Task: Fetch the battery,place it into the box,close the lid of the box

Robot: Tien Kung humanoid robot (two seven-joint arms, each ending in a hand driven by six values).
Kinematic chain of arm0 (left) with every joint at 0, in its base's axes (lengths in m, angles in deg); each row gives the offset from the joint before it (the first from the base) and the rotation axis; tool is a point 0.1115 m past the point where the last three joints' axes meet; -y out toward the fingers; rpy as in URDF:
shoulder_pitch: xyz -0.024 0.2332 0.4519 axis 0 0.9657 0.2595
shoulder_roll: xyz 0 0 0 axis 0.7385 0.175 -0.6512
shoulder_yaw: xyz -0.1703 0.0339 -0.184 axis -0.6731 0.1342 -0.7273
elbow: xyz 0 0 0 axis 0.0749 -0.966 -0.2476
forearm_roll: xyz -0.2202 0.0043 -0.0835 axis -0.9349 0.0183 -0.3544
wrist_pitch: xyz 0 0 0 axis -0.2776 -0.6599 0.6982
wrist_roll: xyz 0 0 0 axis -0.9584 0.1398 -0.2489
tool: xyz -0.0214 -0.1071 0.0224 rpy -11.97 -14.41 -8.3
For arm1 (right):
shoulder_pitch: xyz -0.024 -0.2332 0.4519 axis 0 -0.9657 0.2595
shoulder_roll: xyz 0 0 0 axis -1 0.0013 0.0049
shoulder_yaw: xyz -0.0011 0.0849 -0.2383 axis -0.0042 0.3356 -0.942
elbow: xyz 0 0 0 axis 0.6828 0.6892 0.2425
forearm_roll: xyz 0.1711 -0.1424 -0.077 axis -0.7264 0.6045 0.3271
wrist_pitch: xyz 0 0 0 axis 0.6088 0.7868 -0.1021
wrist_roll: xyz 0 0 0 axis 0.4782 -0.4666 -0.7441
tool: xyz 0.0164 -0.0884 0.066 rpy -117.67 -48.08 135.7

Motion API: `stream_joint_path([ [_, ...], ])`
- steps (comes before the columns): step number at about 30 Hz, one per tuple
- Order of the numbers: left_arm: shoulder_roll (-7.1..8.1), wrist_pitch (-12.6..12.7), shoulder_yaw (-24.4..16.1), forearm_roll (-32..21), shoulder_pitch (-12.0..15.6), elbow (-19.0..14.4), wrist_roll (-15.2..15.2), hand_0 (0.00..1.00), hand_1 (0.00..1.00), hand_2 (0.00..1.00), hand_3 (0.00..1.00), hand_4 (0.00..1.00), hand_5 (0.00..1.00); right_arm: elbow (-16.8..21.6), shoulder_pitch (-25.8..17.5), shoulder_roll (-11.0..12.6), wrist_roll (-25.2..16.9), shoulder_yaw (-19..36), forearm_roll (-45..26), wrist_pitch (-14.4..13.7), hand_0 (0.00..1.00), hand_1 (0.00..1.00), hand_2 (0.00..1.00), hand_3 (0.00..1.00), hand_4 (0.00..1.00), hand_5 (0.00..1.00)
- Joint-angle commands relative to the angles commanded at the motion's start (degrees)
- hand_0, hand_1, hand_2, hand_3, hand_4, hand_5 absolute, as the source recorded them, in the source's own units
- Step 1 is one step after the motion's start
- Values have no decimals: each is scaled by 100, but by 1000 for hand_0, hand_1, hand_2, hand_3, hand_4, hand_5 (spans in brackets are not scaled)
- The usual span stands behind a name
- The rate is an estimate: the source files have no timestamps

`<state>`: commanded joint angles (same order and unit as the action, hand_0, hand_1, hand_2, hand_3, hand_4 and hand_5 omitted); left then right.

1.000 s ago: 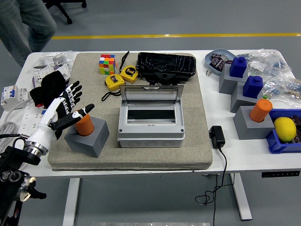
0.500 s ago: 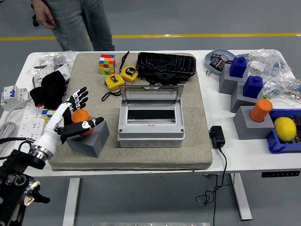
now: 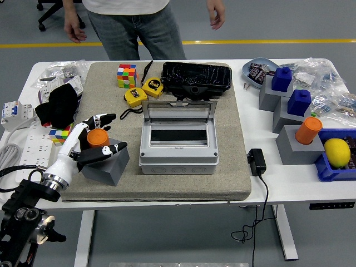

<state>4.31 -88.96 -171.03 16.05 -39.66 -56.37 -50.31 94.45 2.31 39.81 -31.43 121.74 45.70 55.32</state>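
Note:
The battery [image 3: 97, 138], an orange cylinder, stands upright in a grey block [image 3: 111, 166] at the left of the felt mat [image 3: 222, 183]. My left hand [image 3: 113, 133] reaches in from the lower left and brackets it. The fingers [image 3: 103, 118] curve behind the battery and the thumb lies across the block in front of it. The hand is open, and a gap shows between the fingers and the battery. The grey box [image 3: 177, 160] sits mid-mat, its clear lid [image 3: 178, 114] standing up at the back. The right arm is out of view.
A person stands at the far side with both hands hanging, one hand [image 3: 75, 32] at the left. A Rubik's cube [image 3: 126, 75], yellow tape measures [image 3: 134, 97] and a black case [image 3: 196, 78] lie behind the box. A black glove [image 3: 58, 104] lies left; a charger [image 3: 256, 161] and more blocks lie right.
My left hand dropped and curled around the battery, fingers going behind it and thumb in front. The person walked from the far left to the middle of the far side.

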Motion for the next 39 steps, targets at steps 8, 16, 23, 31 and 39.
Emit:
stream_joint_path([
  [8,5,178,137,-122,-17,73,66,582,668,546,516,998,2,0,1,-6,-12,-3,0,2,776,718,713,753,998,979],
  [16,13,228,269,-127,-15,116,83,290,459,346,292,998,2,0,0,0,-4,7,20,3,775,717,713,752,998,998],
  [23,31,420,327,-70,-28,121,122,222,369,274,212,998,2,0,-8,1,0,9,25,3,775,717,713,752,998,998],
  [31,39,670,372,-75,-29,129,193,183,266,213,151,998,2,0,-22,1,-4,-15,10,7,777,716,714,751,998,998],
  [39,42,956,393,-215,-59,169,335,147,196,156,114,998,2,0,-12,4,-8,-33,-19,7,775,716,713,751,998,998],
])
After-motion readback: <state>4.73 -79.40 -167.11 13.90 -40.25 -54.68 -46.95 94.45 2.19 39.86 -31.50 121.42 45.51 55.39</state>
